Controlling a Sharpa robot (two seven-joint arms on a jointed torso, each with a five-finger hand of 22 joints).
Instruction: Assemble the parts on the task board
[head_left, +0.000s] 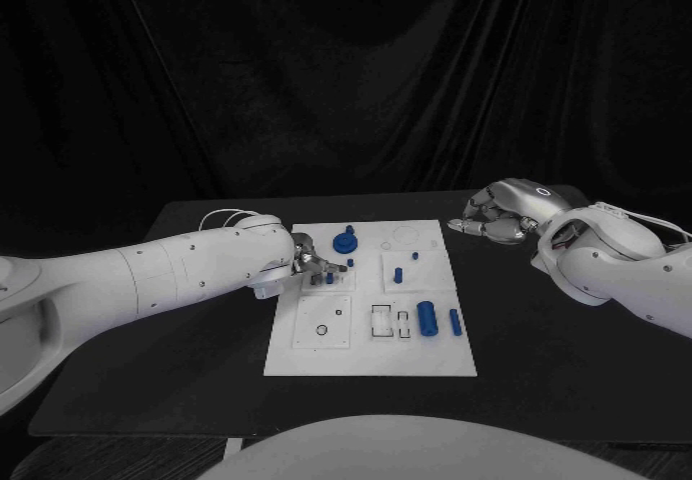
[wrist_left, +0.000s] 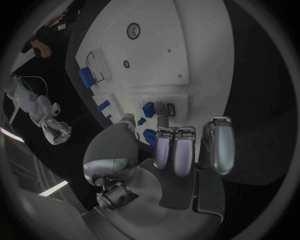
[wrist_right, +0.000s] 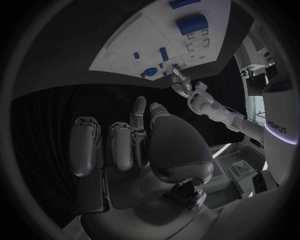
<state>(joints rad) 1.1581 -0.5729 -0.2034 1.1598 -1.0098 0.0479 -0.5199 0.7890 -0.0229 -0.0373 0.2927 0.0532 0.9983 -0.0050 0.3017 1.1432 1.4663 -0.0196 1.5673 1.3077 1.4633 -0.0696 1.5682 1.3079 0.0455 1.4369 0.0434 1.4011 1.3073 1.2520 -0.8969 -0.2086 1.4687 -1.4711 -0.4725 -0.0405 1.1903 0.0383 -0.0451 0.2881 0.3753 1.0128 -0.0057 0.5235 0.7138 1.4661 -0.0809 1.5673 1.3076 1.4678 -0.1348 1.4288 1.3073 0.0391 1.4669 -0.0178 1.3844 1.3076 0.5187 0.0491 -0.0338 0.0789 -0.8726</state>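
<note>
The left hand (head_left: 312, 266) works over the task board (head_left: 433, 355), its thumb and one finger above a small blue part (wrist_left: 149, 109), holding nothing. The part is a short, blocky piece on the white surface, beside a second blue piece (wrist_left: 150, 136) near the thumb. The right hand (head_left: 498, 212) rests off the board, fingers curled inward on nothing, well clear.

We see a matt white task board (head_left: 371, 355) on a matt black table (head_left: 548, 340), backed by dull black cloth (head_left: 346, 90). The blue parts (head_left: 427, 313) look like smooth plastic. Both hands, left (wrist_left: 181, 150) and right (wrist_right: 134, 145), have glossy silver metallic fingers (wrist_left: 220, 145).
</note>
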